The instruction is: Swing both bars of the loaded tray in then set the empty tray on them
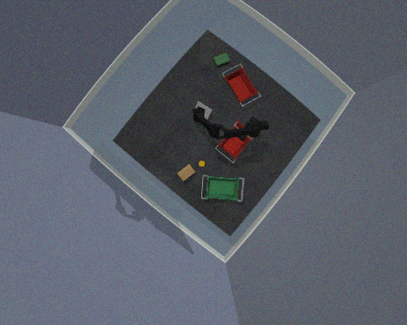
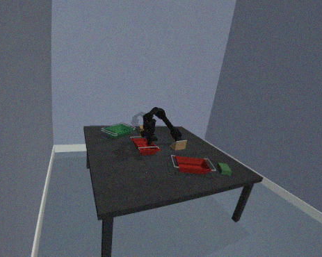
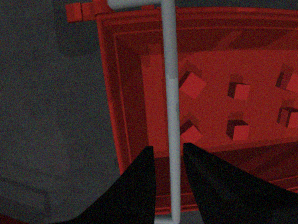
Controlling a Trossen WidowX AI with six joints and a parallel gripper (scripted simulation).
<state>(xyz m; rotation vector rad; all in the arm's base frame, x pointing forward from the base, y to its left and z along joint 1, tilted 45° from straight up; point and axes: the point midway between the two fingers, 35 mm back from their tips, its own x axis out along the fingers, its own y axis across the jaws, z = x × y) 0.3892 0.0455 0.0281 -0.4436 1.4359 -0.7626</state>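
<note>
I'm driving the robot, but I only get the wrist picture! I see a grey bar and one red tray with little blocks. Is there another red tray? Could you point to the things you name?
Observer: Yes, a second red plastic tray (image 1: 242, 88) (image 2: 195, 165) stands on the table, apart from the one under your gripper (image 3: 168, 147).
Operator: Cool! Is anything next to it?
Observer: A small green rectangular block (image 1: 221, 59) (image 2: 224, 169) sits close by one of its short ends, not touching.
Operator: Are all the trays red?
Observer: No, the top and exterior views also show a green tray (image 1: 222, 188) (image 2: 118, 130) with pale bars at its two short ends.
</note>
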